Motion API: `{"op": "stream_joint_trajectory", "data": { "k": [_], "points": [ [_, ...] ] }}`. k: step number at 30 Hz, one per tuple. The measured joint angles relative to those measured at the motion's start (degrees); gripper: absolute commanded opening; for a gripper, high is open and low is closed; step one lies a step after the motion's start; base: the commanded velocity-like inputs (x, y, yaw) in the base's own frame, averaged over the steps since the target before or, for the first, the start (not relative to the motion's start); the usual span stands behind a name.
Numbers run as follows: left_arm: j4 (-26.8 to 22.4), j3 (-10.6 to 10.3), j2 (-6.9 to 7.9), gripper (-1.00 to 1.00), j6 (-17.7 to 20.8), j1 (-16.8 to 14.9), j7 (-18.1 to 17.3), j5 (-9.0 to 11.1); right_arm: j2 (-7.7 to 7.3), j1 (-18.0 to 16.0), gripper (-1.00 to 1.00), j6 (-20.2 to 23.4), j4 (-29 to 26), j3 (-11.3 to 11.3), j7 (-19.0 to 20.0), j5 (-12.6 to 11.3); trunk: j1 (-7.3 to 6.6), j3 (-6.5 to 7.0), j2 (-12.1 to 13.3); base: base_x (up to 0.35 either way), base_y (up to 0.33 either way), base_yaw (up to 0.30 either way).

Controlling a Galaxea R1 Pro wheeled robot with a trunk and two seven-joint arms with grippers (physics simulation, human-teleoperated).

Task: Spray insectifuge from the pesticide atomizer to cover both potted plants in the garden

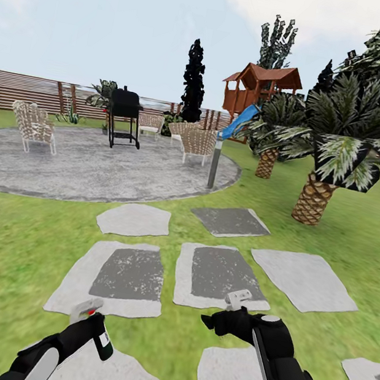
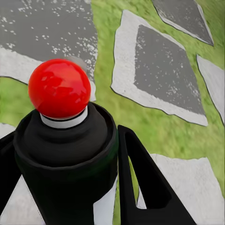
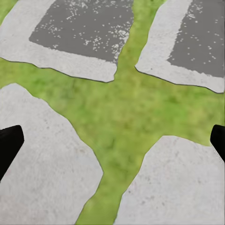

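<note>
The pesticide atomizer (image 1: 94, 321), a dark bottle with a white label and a red tip, sits low at the left of the head view, with my left gripper (image 1: 91, 327) shut on it. In the left wrist view the atomizer (image 2: 65, 140) stands between the two black fingers (image 2: 140, 183), its red tip pointing up over stepping stones. My right gripper (image 1: 225, 313) hovers open above the lawn, its fingertips wide apart at the edges of the right wrist view (image 3: 112, 143), holding nothing. A small spiky green plant (image 1: 72, 114) by the far fence is too small to identify as a potted plant. No insectifuge shows.
Flat stepping stones (image 1: 131, 273) cross the lawn ahead toward a round gravelly patio (image 1: 82, 165). On the patio are a black grill (image 1: 123, 117) and wicker chairs (image 1: 34, 125); a grey bollard lamp (image 1: 214, 163) stands at its rim. Palms (image 1: 313, 199) stand right, a playhouse (image 1: 261, 87) behind.
</note>
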Motion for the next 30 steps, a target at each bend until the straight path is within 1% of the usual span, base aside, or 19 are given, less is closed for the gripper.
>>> {"op": "stream_joint_trajectory", "data": {
  "k": [16,23,27,30],
  "points": [
    [0.01,0.02,-0.05,-1.00,-0.03,0.00,0.15,-0.04,0.00,0.00,1.00,0.00,0.00,0.00,0.00,0.00,0.00,0.00,0.00,0.322,0.130,0.000],
    [-0.09,-0.10,-0.35,-1.00,0.02,0.00,-0.10,-0.01,0.00,0.00,1.00,0.00,0.00,0.00,0.00,0.00,0.00,0.00,0.00,0.322,0.128,0.000],
    [-0.15,-1.51,-0.40,-1.00,0.05,-0.06,-0.01,0.05,0.00,0.00,1.00,0.00,0.00,0.00,-0.01,0.00,0.00,0.00,0.00,0.322,0.124,0.000],
    [-0.16,-2.09,-0.46,-1.00,0.05,-0.08,0.05,0.02,0.00,0.00,1.00,0.00,0.00,0.00,0.00,0.00,0.00,0.00,0.00,0.322,0.123,0.000]
  ]
}}
